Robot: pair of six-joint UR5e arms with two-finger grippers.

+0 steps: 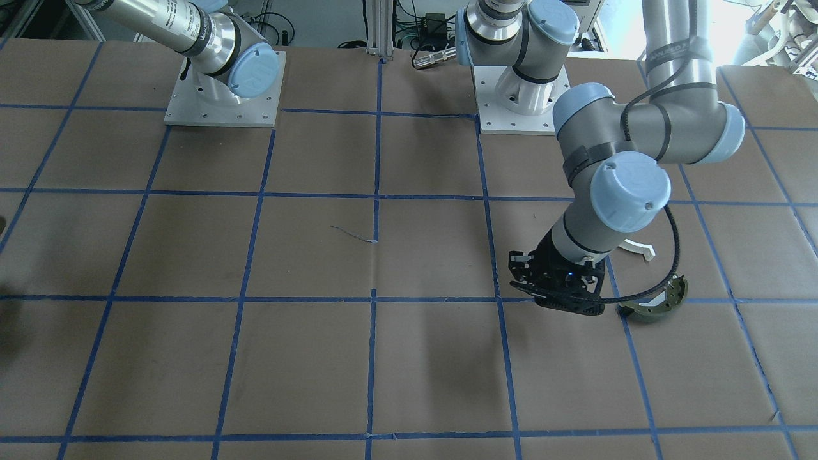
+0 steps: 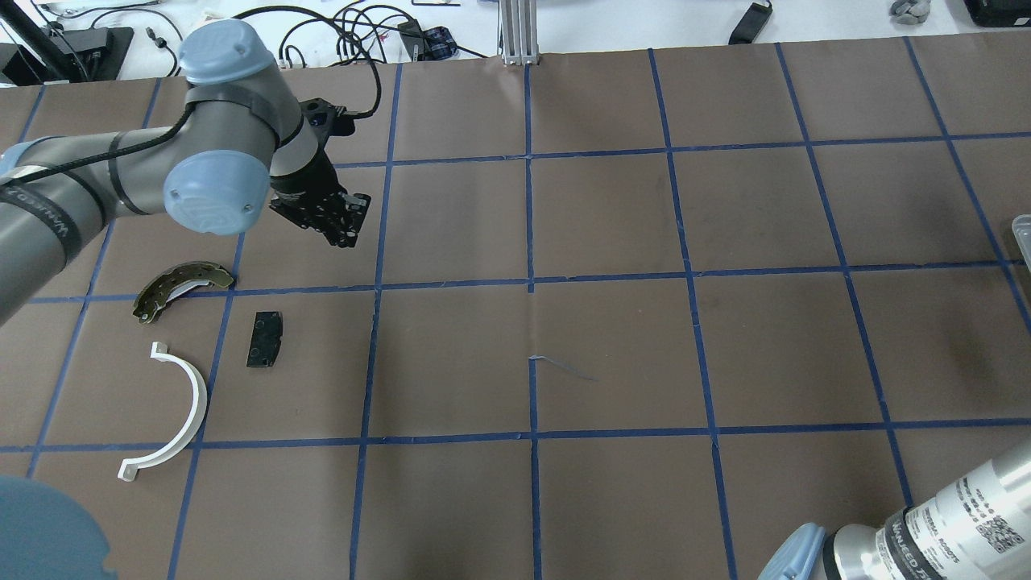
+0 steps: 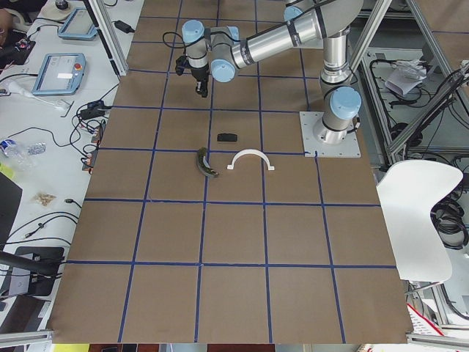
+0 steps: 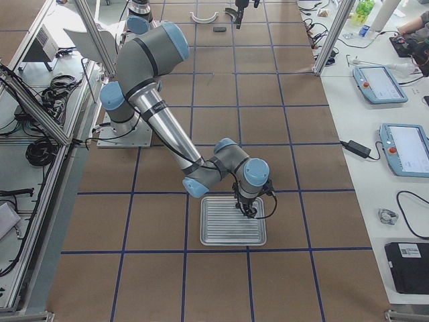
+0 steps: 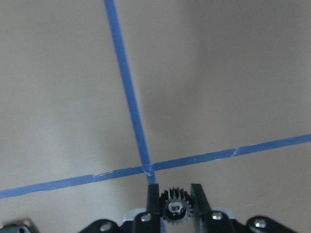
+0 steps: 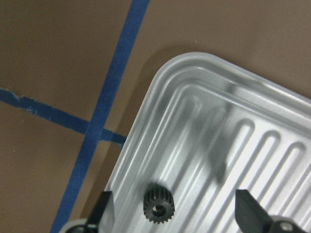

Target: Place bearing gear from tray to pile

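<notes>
Brown-paper tabletop [image 2: 612,354]: covered edge to edge and marked into squares with blue tape.
Silver tray [image 4: 221,231]: ribbed metal with rounded corners, flat on the right half of the tabletop, nearer its right end.
Pile [image 3: 207,164]: three loose parts on the left half of the tabletop, near each other but apart.
White half-ring [image 2: 196,399]: plastic, lying flat, the pile part nearest the robot-side edge.
Olive brake shoe [image 2: 181,286]: curved, at the pile's far side, its tip over a tape line.
Black pad [image 2: 265,339]: small and rectangular, flat between the shoe and the half-ring, offset toward the tabletop's middle.
Left gripper [image 5: 175,193]: closed on the bearing gear and held above a tape crossing, just beyond the brake shoe toward the tabletop's middle.
Right gripper [image 6: 177,211]: fingers spread wide over a corner of the tray, gripping nothing.
Bearing gear [image 5: 175,208]: small, black and toothed, pinched between the left gripper's two fingers with its bore facing the wrist camera, off the tabletop and not in the pile.
Second gear [image 6: 158,206]: same kind, lying flat on the tray's ribs near its rounded corner, between the right gripper's fingers and touching neither.
</notes>
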